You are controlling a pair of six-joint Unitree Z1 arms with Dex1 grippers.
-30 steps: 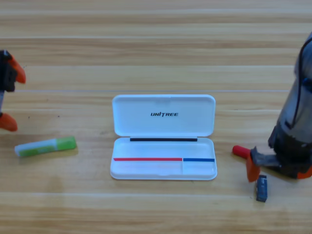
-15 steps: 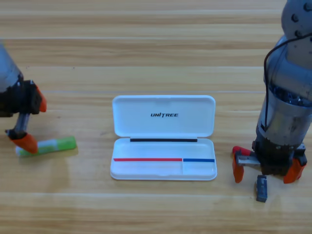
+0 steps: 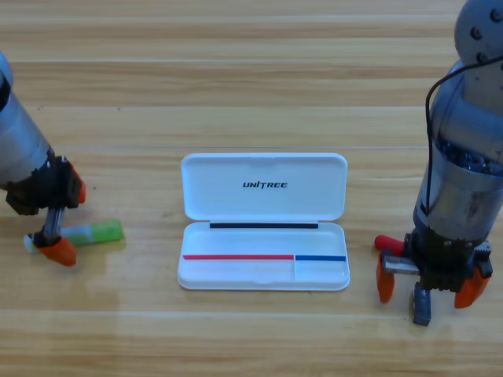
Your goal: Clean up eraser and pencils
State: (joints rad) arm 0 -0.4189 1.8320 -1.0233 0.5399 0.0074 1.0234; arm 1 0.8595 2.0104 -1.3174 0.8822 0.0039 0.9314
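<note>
Both grippers have dropped: left gripper (image 3: 61,214), spread, straddles the green pencil (image 3: 93,232); right gripper (image 3: 425,281) (also spread) seemingly brackets the eraser (image 3: 422,305); next, close.

Two pencils lie on the table — a light green one (image 3: 98,232) at the left and a black one with a red cap (image 3: 387,243) at the right, mostly hidden. There is one eraser (image 3: 422,306), one open white case (image 3: 264,196) — and two grippers.
</note>
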